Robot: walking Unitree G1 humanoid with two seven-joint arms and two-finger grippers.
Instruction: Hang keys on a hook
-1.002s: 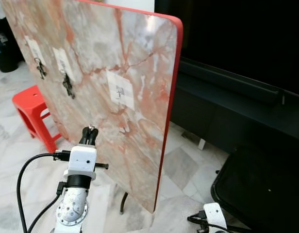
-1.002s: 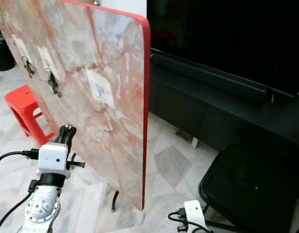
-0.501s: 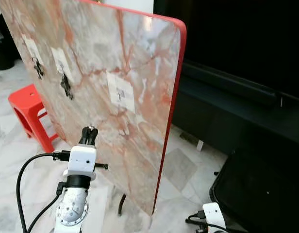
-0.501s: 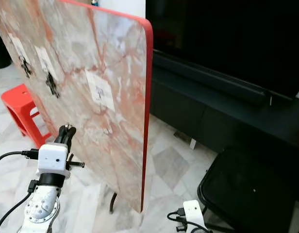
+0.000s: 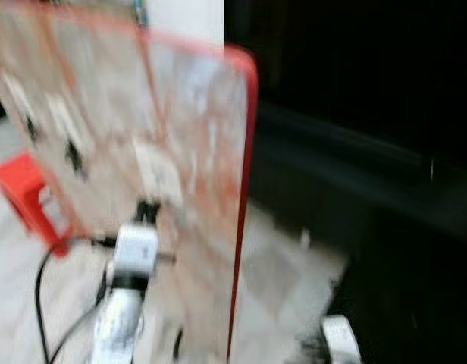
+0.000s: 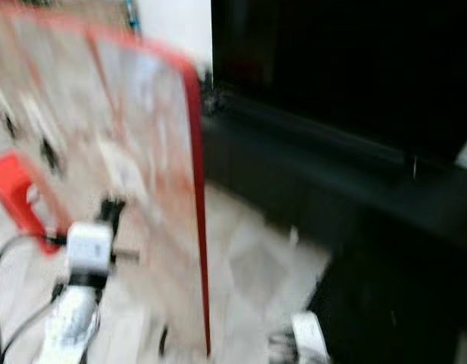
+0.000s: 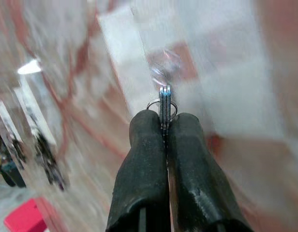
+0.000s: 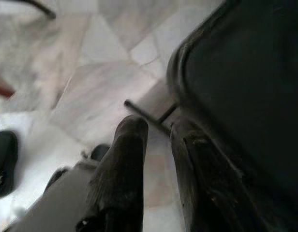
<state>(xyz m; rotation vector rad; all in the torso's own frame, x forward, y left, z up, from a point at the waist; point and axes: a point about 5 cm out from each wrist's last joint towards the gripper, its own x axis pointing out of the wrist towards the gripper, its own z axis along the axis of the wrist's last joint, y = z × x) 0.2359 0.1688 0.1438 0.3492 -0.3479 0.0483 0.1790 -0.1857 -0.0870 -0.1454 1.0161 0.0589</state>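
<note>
Keys (image 7: 164,108) sit pinched in our left end effector (image 7: 164,126), just before the marble board (image 5: 195,144); our right end effector (image 8: 157,133), fingers slightly spread, hangs over the floor (image 8: 105,92).

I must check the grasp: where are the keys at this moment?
The keys are pinched in the left claw, held up close to the marble board, just below a clear hook.

The board (image 5: 195,152) looked like polished pink-veined marble with a glossy red plastic rim. The keys (image 7: 164,104) were thin bright metal on a wire ring, pinched by matt black rubbery fingers (image 7: 144,159). The floor (image 8: 91,87) seemed smooth pale stone, though blur made it hard to judge.
</note>
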